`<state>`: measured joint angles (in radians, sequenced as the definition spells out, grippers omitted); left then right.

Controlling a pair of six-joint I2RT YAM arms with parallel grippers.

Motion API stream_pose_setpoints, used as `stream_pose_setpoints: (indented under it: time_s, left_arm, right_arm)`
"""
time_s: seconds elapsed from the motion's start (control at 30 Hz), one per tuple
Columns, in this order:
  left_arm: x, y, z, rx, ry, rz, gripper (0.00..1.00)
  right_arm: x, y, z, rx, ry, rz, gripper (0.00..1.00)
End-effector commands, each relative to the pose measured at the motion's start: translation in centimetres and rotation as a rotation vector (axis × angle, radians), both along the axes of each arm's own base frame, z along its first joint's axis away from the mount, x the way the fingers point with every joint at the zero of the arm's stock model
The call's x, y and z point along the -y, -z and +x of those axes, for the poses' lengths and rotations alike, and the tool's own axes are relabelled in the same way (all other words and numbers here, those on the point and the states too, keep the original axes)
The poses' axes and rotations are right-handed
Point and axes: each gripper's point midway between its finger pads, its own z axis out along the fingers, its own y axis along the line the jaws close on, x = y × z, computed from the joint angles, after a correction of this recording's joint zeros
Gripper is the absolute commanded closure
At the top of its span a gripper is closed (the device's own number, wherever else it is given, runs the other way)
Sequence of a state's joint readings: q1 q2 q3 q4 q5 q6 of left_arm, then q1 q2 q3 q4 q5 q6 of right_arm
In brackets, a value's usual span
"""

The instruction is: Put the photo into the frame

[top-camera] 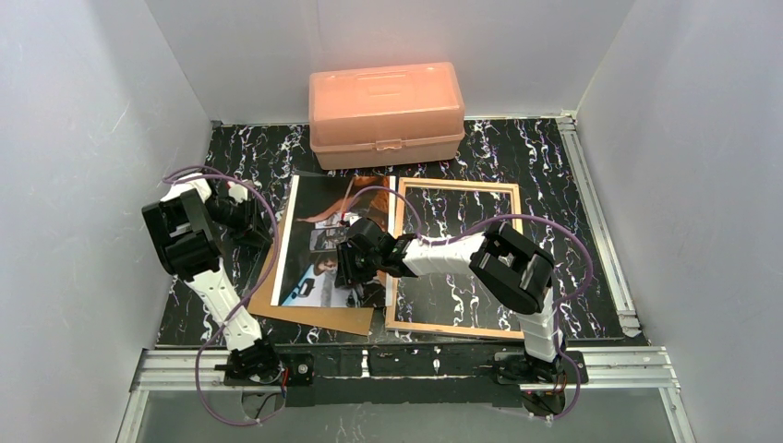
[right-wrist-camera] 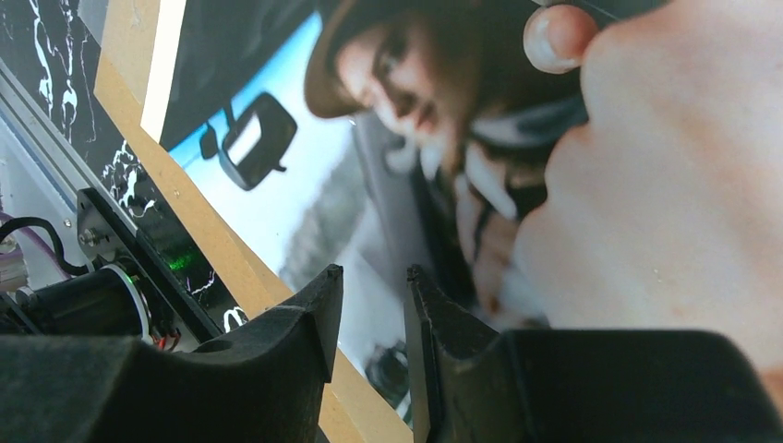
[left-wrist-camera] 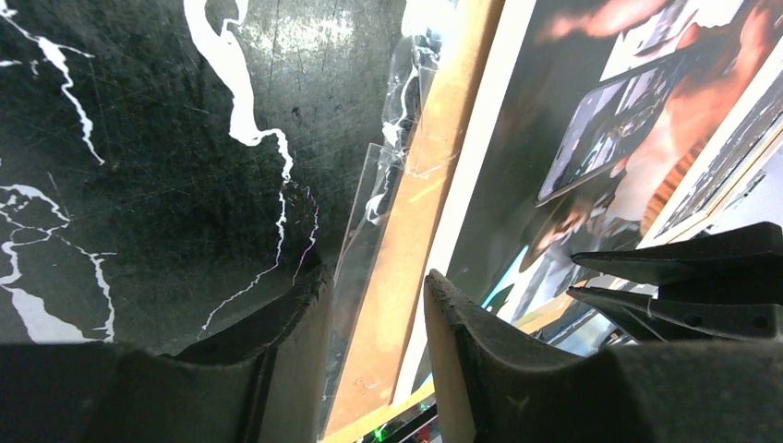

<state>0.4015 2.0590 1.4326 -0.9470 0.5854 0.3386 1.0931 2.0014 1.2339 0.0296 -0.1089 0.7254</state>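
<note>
Jaws on the left gripper (left-wrist-camera: 374,286) are standing partly apart, straddling the left edge of the brown board (left-wrist-camera: 406,240) and a clear sheet (left-wrist-camera: 355,231) without visibly clamping either. The right gripper (right-wrist-camera: 369,277) is holding its jaws narrowly apart with nothing between them. The photo (top-camera: 314,268) is lying face up on that board, just left of the frame (top-camera: 462,185), which is lying back up on the desk (top-camera: 554,157). Being thin, light, floppy paper, the photo is probably best pinched at a lifted border. The right arm is reaching left across the frame, wrist low over the photo's near half, and the left arm is bending in from the left.
</note>
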Motion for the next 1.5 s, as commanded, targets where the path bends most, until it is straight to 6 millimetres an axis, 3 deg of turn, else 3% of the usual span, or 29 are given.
stream_pose_setpoints:
  time_s: [0.0,0.27,0.57,0.8,1.03,1.33,1.47]
  left_arm:
    - [4.1,-2.9,-2.0,-0.099,-0.019,-0.231,0.64]
    - [4.8,-5.1,-2.2,-0.085,-0.030,-0.353,0.70]
    - [5.5,-5.3,-2.7,-0.111,-0.015,-0.449,0.73]
    - [5.7,-7.4,-1.9,-0.072,-0.048,-0.591,0.79]
    - [6.4,-7.7,-2.2,-0.088,-0.051,-0.690,0.79]
    - [6.2,-7.2,-2.9,-0.093,-0.016,-0.645,0.78]
    - [5.5,-6.8,-3.1,-0.097,-0.010,-0.564,0.90]
  right_arm:
    - [8.8,10.3,-3.4,-0.131,-0.001,-0.400,0.60]
    - [8.9,10.5,-3.3,-0.133,0.002,-0.405,0.61]
    - [9.2,10.8,-3.5,-0.138,0.005,-0.413,0.61]
    - [9.3,11.1,-3.5,-0.140,0.006,-0.422,0.61]
    - [9.4,11.3,-3.5,-0.145,0.008,-0.428,0.61]
    - [8.9,11.2,-3.3,-0.146,0.005,-0.424,0.62]
    - [8.7,10.9,-3.2,-0.142,0.005,-0.419,0.62]
